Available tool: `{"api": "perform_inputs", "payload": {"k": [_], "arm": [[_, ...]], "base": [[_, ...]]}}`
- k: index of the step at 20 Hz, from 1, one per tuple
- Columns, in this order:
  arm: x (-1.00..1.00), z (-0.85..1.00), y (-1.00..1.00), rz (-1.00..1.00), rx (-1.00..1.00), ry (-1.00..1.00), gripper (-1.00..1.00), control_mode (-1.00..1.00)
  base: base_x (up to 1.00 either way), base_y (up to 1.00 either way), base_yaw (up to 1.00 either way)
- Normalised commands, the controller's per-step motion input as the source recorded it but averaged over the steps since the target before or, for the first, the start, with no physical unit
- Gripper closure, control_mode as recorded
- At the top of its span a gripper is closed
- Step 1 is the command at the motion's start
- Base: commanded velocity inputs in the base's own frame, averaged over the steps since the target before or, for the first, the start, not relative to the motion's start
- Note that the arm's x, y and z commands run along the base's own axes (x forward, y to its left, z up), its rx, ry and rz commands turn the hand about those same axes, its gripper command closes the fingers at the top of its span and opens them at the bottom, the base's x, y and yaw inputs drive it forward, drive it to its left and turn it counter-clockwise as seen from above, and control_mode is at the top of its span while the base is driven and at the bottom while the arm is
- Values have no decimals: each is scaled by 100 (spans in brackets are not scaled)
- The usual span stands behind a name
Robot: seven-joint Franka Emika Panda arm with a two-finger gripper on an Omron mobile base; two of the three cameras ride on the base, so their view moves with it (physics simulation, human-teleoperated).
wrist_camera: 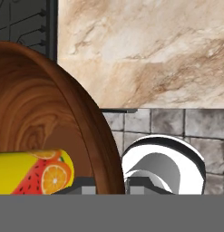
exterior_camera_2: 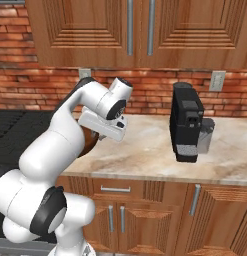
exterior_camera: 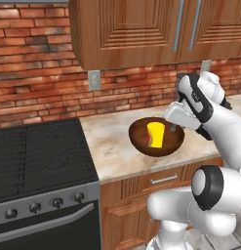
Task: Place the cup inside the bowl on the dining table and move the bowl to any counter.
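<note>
Left base view: nearest the camera stood the white arm's base joints at lower right, with the black stove [exterior_camera: 41, 156] at the near left. Beyond them the bowl [exterior_camera: 156, 137] sat over the desk [exterior_camera: 117, 146], near its front edge and just right of the stove; whether it rested on the marble or hung a little above, I could not tell. The cup [exterior_camera: 155, 135] was inside the bowl, leaning, yellow with its red mark showing. The hand [exterior_camera: 176, 128] came in from the right and met the bowl's right rim, so the bowl lay to the hand's left. A wall socket [exterior_camera: 94, 80] showed on the brick behind.

Right base view: the arm's bulk hid most of the bowl; a brown sliver of it peeked out at the arm's right flank. A black coffee machine [exterior_camera_2: 186, 121] stood well apart to the right on the same desk, with open marble between it and the bowl.

Hand view: the bowl's rim ran straight up between the fingers [wrist_camera: 86, 183], jaws narrow and clamped on that wall, one finger inside and one outside. The cup lay close by inside the bowl, its long axis crossing the picture. Marble showed past the rim.

Judgement: cup was already in the bowl and the bowl had reached a counter; what was left turned on setting it down flat and letting the rim go, with the release drawn off to the right, away from the cup.
</note>
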Motion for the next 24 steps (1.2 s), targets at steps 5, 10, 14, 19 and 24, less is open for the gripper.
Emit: {"api": "perform_inputs", "payload": {"k": [5, 10, 14, 19, 24], "arm": [[0, 0, 0, 0, 0, 0, 100, 100], [0, 0, 0, 0, 0, 0, 100, -100], [0, -38, 0, 0, 2, 0, 100, -100], [0, -27, 0, 0, 3, 0, 100, -100], [0, -10, 0, 0, 3, 0, 100, -100]], "base": [[0, 0, 0], [0, 0, 0], [0, 0, 0], [0, 0, 0], [0, 0, 0]]}}
